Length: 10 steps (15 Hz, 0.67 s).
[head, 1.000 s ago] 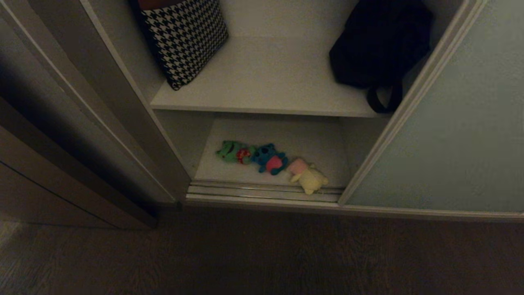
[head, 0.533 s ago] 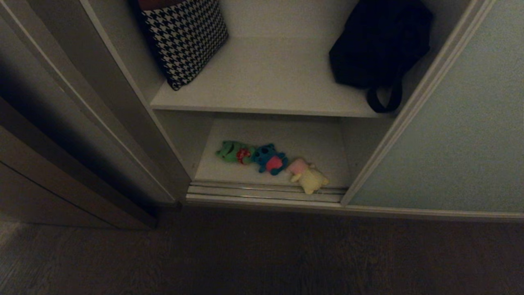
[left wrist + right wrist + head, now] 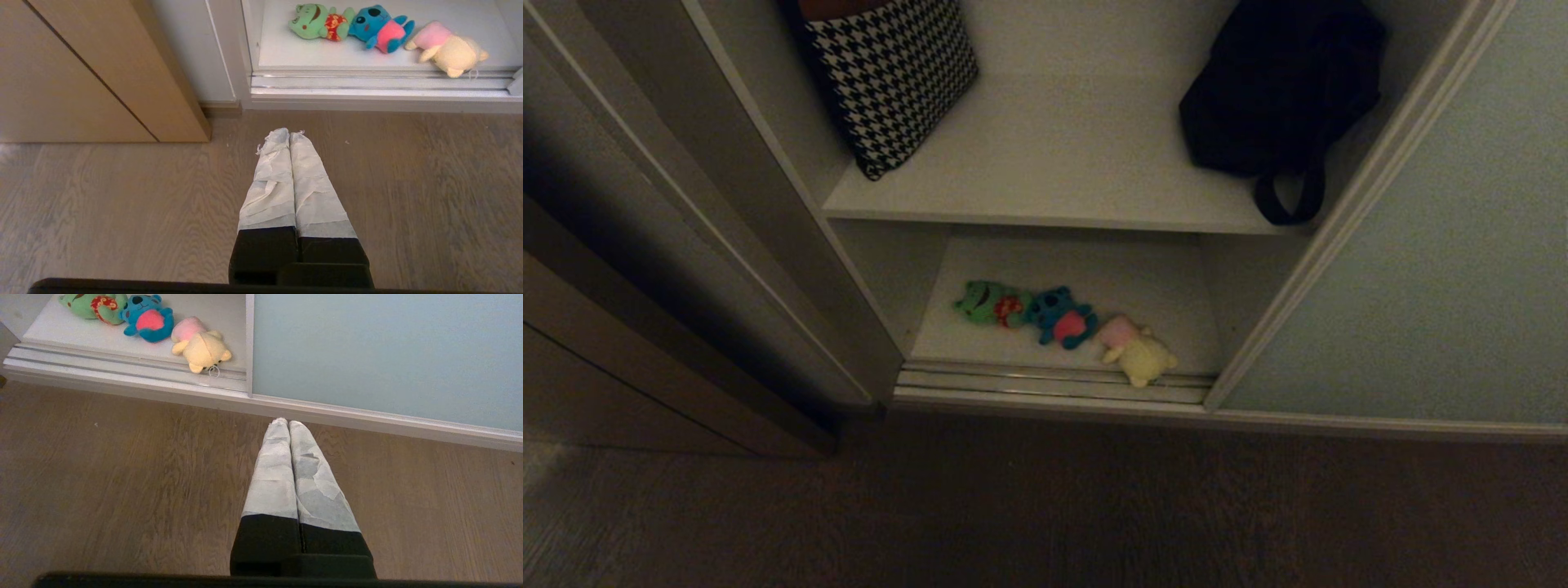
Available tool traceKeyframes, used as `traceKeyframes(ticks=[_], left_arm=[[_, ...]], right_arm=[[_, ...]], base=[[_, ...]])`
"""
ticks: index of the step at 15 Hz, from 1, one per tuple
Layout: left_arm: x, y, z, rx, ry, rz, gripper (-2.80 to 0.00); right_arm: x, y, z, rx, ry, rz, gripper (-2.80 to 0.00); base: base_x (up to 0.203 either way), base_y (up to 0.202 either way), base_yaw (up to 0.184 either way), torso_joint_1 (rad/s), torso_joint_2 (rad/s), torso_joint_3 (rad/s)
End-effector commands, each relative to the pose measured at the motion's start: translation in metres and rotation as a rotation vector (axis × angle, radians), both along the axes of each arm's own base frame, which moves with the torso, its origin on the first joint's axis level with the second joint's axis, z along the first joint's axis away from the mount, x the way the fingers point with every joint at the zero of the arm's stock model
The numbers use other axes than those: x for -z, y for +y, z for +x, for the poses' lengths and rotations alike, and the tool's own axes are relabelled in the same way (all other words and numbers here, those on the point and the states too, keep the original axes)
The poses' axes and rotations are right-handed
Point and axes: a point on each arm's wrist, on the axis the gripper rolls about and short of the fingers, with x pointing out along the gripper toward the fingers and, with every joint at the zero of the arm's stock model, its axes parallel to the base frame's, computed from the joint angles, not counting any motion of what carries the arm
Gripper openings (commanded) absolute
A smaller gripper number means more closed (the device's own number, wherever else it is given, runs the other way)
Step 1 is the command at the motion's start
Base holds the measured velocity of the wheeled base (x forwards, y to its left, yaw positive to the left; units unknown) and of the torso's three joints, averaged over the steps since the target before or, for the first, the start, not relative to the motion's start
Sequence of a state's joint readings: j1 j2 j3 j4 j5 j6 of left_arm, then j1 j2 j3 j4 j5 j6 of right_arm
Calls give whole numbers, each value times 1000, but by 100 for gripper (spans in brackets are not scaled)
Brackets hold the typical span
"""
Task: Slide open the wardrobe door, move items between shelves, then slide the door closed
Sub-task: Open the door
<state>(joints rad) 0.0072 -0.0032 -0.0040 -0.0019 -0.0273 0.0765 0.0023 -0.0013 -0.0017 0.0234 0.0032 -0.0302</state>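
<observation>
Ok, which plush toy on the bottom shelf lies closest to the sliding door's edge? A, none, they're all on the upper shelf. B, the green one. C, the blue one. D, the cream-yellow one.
D: the cream-yellow toy ends the row nearest the sliding wardrobe door, with the blue toy in the middle and the green toy farthest away.

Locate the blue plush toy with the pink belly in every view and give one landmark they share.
Head view: blue plush toy, middle of the row on the bottom shelf.
Left wrist view: toy at, between the green and cream-yellow toys.
Right wrist view: toy at.
Shared landmark: ribbed floor track.
</observation>
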Motion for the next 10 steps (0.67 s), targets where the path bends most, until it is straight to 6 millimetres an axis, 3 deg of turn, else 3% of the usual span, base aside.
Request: traceKeyframes(ticks=[1,8,10], left_arm=[[1,0,1,-2,8,2,-280],[0,0,1,-3,6,0,-280],[0,0,1,-5,4,2,-280]], right_arm=[[0,0,0,-1,0,0,-280],[0,0,0,1,0,0,-280],[0,0,0,0,0,0,-280]], base=[[0,0,0,0,0,0],[0,0,0,0,0,0],[134,0,2,0,6,3]])
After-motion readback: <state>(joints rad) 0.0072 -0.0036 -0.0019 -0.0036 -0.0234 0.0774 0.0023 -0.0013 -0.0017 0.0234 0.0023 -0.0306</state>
